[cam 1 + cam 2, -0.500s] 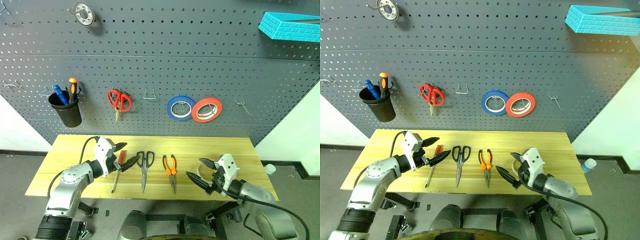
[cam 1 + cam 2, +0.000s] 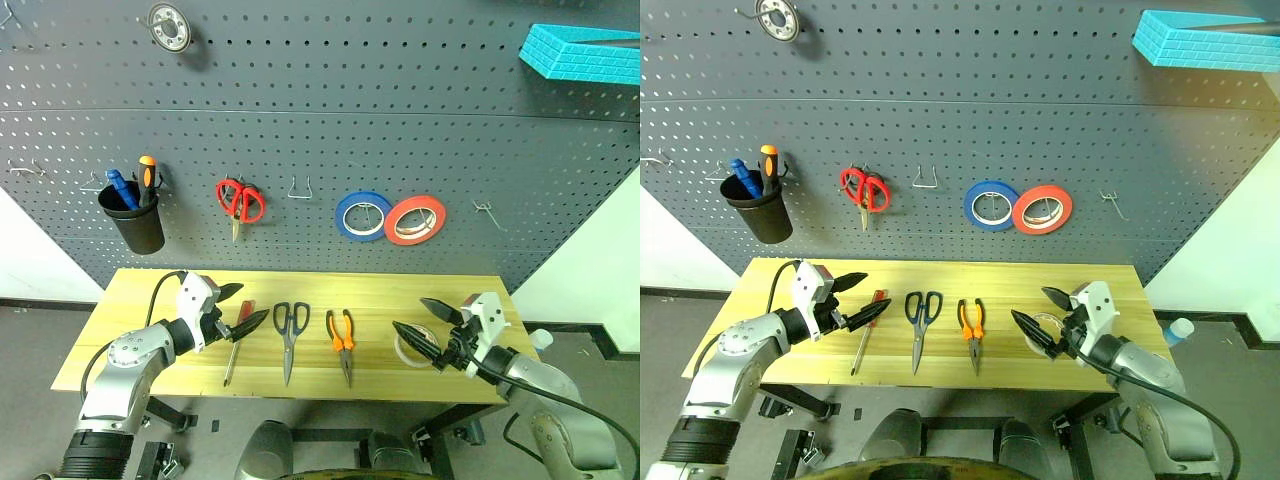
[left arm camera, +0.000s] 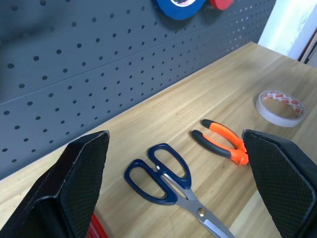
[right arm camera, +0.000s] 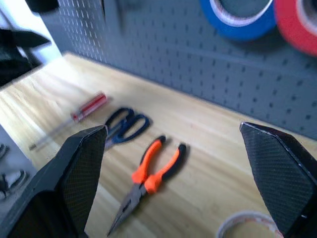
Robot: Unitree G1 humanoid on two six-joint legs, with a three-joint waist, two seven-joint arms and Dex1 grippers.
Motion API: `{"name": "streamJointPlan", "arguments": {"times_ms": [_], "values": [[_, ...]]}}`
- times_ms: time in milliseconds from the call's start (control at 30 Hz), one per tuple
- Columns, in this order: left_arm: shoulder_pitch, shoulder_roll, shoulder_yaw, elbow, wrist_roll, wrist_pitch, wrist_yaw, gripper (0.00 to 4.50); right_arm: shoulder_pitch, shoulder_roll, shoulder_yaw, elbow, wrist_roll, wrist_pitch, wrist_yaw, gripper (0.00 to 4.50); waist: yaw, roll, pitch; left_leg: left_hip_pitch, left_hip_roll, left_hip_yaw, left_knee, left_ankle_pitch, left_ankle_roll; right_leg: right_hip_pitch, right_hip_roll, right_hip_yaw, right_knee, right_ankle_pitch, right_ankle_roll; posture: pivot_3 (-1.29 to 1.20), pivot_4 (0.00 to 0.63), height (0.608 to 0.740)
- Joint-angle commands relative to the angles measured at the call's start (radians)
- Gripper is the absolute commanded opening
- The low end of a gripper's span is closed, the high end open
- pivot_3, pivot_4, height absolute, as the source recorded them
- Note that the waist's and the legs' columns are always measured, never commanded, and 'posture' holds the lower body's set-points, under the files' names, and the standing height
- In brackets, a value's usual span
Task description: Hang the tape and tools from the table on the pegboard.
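Observation:
On the light wood table (image 2: 150, 290) lie the red-handled screwdriver (image 2: 237, 340), the dark-handled scissors (image 2: 289, 332) and the orange-and-black pliers (image 2: 341, 340), side by side. The whitish tape (image 2: 406, 350) lies flat to their right, partly behind my right gripper (image 2: 410, 314), which hovers open well above it. My left gripper (image 2: 251, 303) stands open over the screwdriver's handle and holds nothing. The left wrist view shows the scissors (image 3: 158, 173), pliers (image 3: 220, 141) and tape (image 3: 280, 106). The dark grey pegboard (image 2: 400, 140) rises behind the table.
On the pegboard hang a black cup (image 2: 132, 218) with tools, red scissors (image 2: 238, 203), a blue roll (image 2: 362, 215), a red-orange roll (image 2: 414, 219) and a metal disc (image 2: 167, 26). Bare hooks (image 2: 298, 188) (image 2: 484, 210) stick out. A turquoise block (image 2: 580, 52) sits top right.
My right gripper has moved to the right and slightly toward the pegboard, uncovering part of the tape. The left gripper has drawn back a little to the left.

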Motion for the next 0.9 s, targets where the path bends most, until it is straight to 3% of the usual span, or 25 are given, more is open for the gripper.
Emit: {"name": "streamJointPlan", "arguments": {"times_ms": [33,333,500,900], "values": [[-0.031,0.008,-0.039,-0.006,0.041,0.0,0.01,4.48,-0.051,0.009,0.071,0.018,-0.106,0.048,-0.104,4.5,0.002,0.0,0.0,0.0,0.0,0.0,0.0,0.0,0.0,0.0,0.0,0.0,0.0,0.0,0.0,0.38,0.0,0.677],[-0.036,-0.002,-0.107,-0.059,0.047,0.028,-0.012,4.48,-0.098,0.089,0.206,0.014,-0.216,0.165,-0.24,4.5,0.002,0.0,0.0,-0.001,0.0,0.0,0.0,0.0,0.0,-0.001,0.0,0.0,0.0,0.0,-0.001,0.34,0.0,0.677],[-0.005,0.005,-0.13,-0.101,0.05,0.044,-0.018,4.48,-0.072,0.097,0.244,-0.015,-0.228,0.202,-0.25,4.5,-0.006,0.002,0.004,-0.001,0.0,0.0,-0.001,0.0,0.0,-0.002,0.0,0.0,0.0,0.0,0.0,0.35,0.057,0.677],[0.186,0.008,-0.121,-0.301,0.02,0.092,0.028,4.48,-0.081,0.054,0.256,-0.012,-0.241,0.251,-0.228,4.5,-0.054,0.008,0.09,-0.002,0.0,-0.001,-0.001,-0.002,0.003,-0.003,0.0,0.001,0.0,-0.004,0.006,0.36,0.162,0.677]]}}
